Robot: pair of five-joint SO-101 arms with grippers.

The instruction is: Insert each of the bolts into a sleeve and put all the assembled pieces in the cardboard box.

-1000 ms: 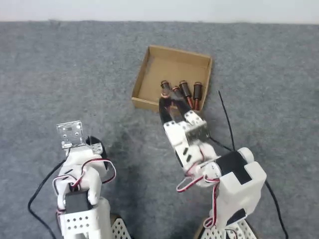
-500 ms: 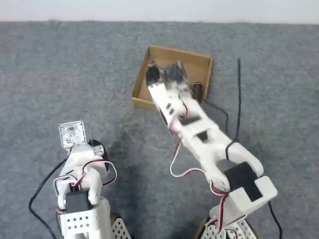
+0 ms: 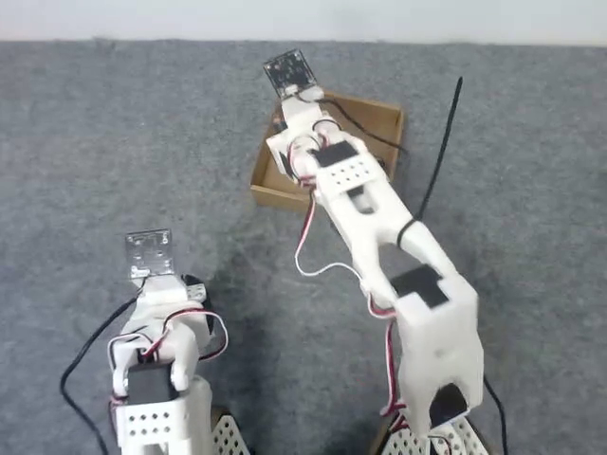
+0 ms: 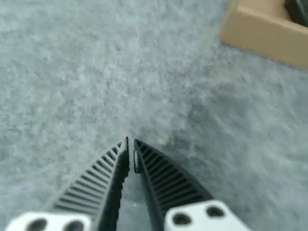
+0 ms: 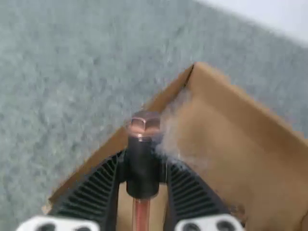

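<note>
My right gripper (image 5: pixel 143 161) is shut on an assembled piece (image 5: pixel 141 166), a black sleeve with a copper bolt whose hex head (image 5: pixel 139 124) sticks out past the fingertips. It hangs over the far left corner of the cardboard box (image 5: pixel 231 110). In the high view the right arm (image 3: pixel 365 204) stretches across the cardboard box (image 3: pixel 387 120) and hides most of its inside. My left gripper (image 4: pixel 131 143) is shut with nothing in it, low over the grey carpet, with a box corner (image 4: pixel 262 31) farther off.
Grey carpet (image 3: pixel 123 142) covers the whole table around the box. The left arm (image 3: pixel 156 332) stays folded near the front left. A black cable (image 3: pixel 438 156) rises from the right arm beside the box's right side. A pale wall runs along the far edge.
The right arm has stretched from the box's near side out over its far left corner, carrying the piece. The left arm has shifted slightly.
</note>
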